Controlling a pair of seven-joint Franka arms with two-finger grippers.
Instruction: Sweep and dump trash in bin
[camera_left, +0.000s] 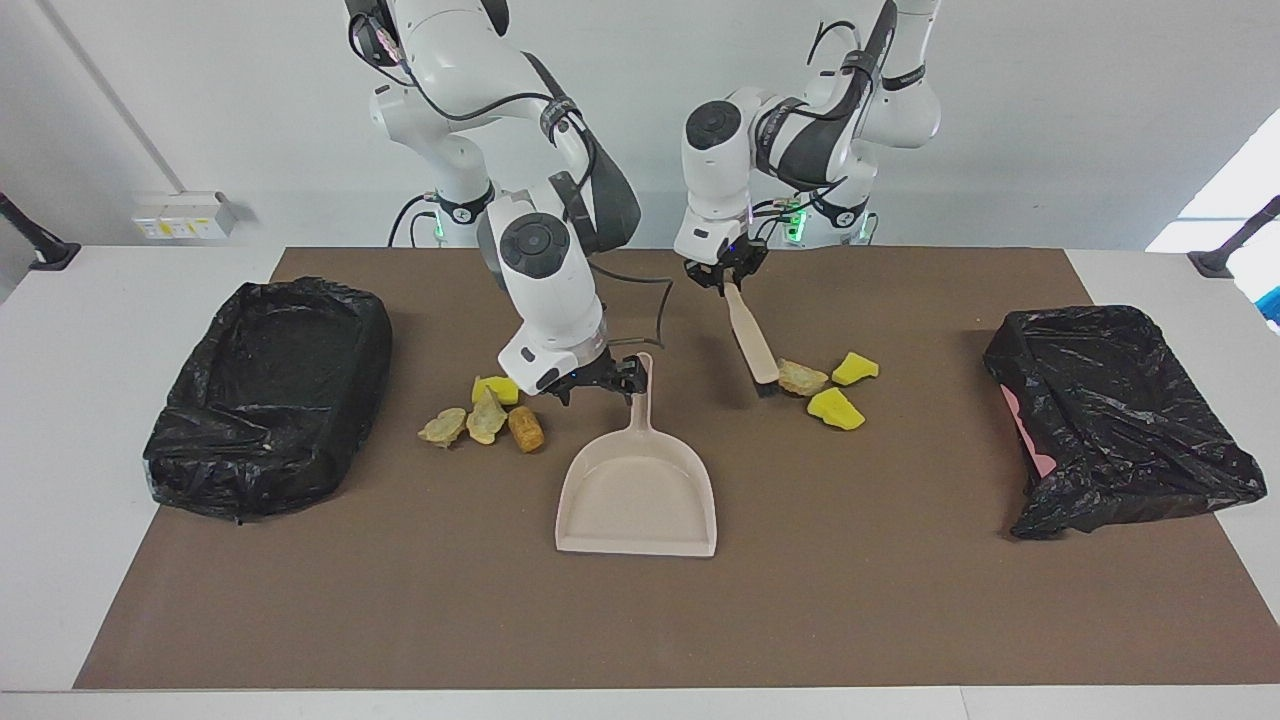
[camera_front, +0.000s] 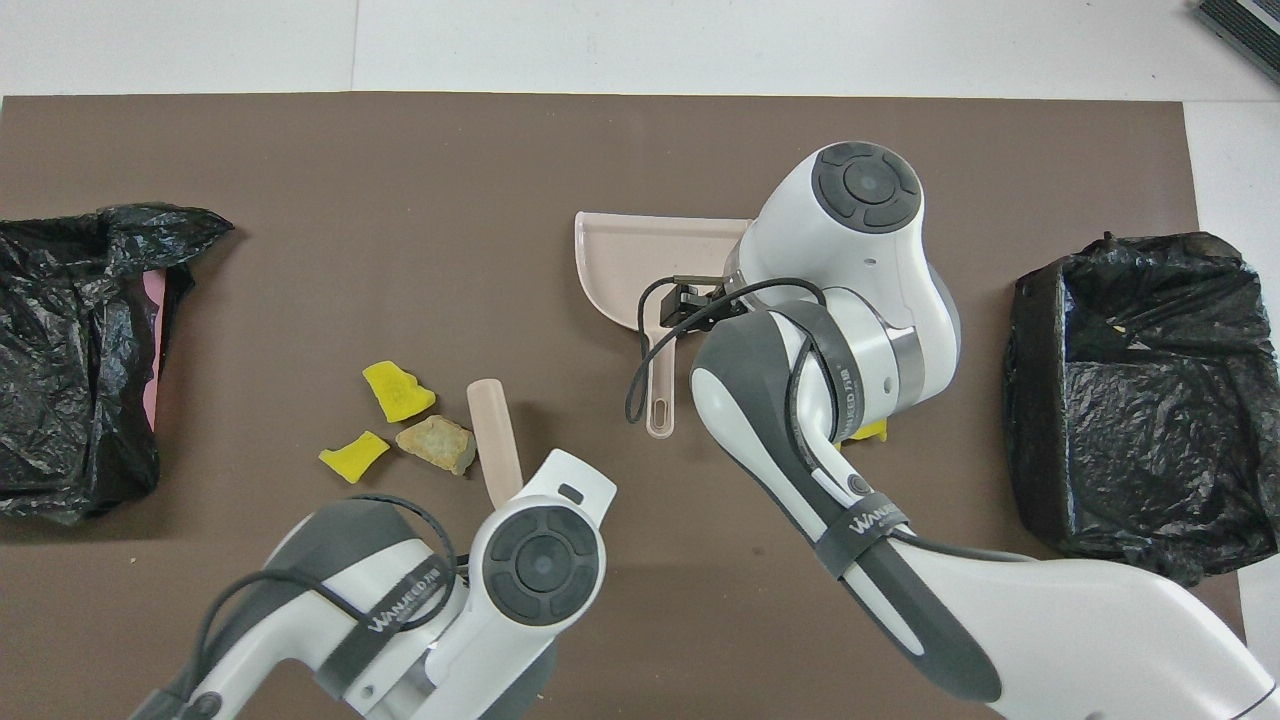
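Trash in two small heaps on the brown mat (camera_left: 640, 620) covering the desk (camera_left: 70, 400). One heap (camera_left: 483, 412) toward the right arm's end: yellow sponge chunk, two pale wrinkly lumps, brown cork-like cylinder (camera_left: 526, 430). Other heap (camera_left: 822, 385) toward the left arm's end: two yellow chunks and a beige lump (camera_front: 436, 444). Left pincer (camera_left: 728, 277) clenched on the brush (camera_left: 750, 340), handle slanting down, tip just beside the beige lump; bristles barely visible. Right pincer (camera_left: 597, 378) released, above the dustpan (camera_left: 640, 490) handle; contact can't be told. From overhead the right arm hides most of its heap and part of the dustpan. Black-lined bins (camera_left: 265, 395) (camera_left: 1115, 415) sit at each end.
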